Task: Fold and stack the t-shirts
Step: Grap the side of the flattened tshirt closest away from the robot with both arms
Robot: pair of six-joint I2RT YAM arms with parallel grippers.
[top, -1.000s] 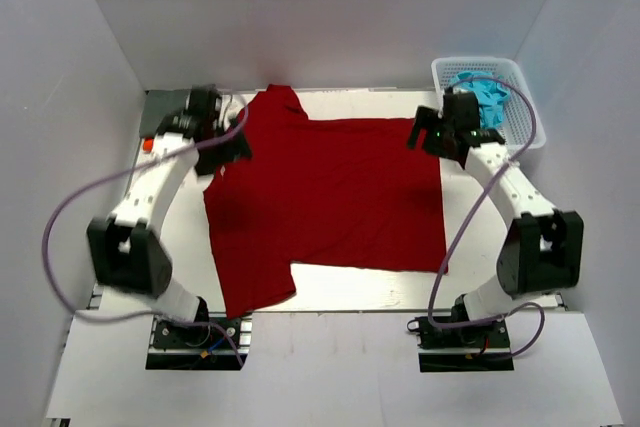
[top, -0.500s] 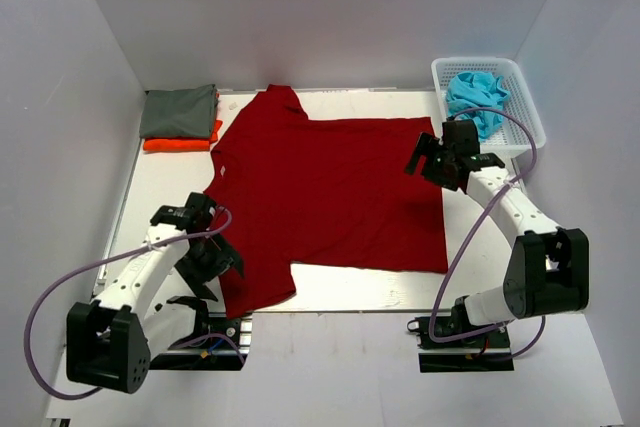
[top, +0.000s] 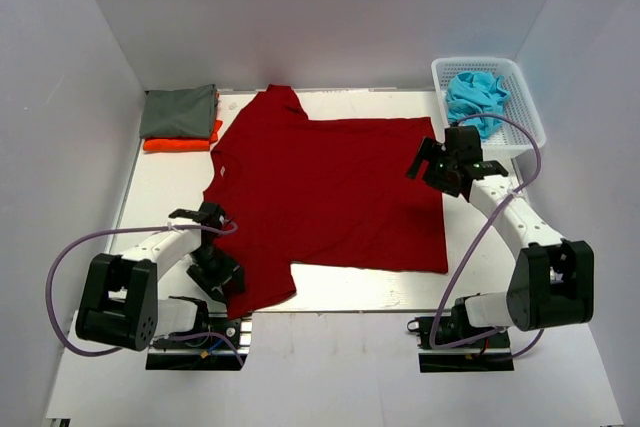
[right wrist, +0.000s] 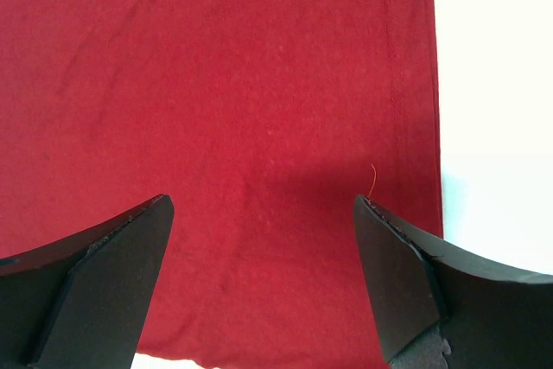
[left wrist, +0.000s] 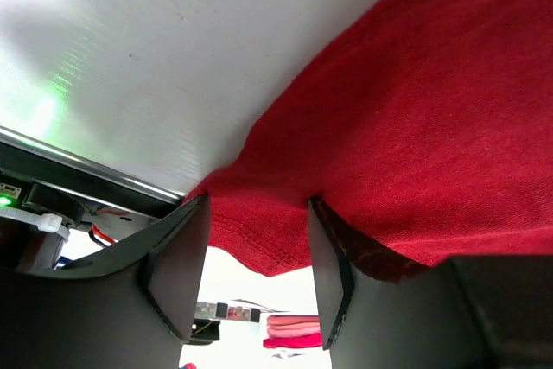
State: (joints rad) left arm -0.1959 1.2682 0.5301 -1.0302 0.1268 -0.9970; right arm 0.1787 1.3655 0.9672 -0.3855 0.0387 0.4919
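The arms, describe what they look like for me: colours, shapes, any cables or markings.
The left arm and the right arm match: smooth white link shells between chunky black joint housings. A thin lilac cable hangs in a loose loop beside each one. The jaws are plain matt black wedges with flat inner faces. No markings or labels can be made out.

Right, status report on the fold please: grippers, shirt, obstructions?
Left gripper open, straddling near sleeve hem of dark red cloth t-shirt. Right gripper open over its bottom hem. Shirt flat, unfolded. Nothing on it.

Left hand (left wrist: pixel 257 206) low, fingers narrowly apart; right hand (right wrist: pixel 261 202) wide-spread.
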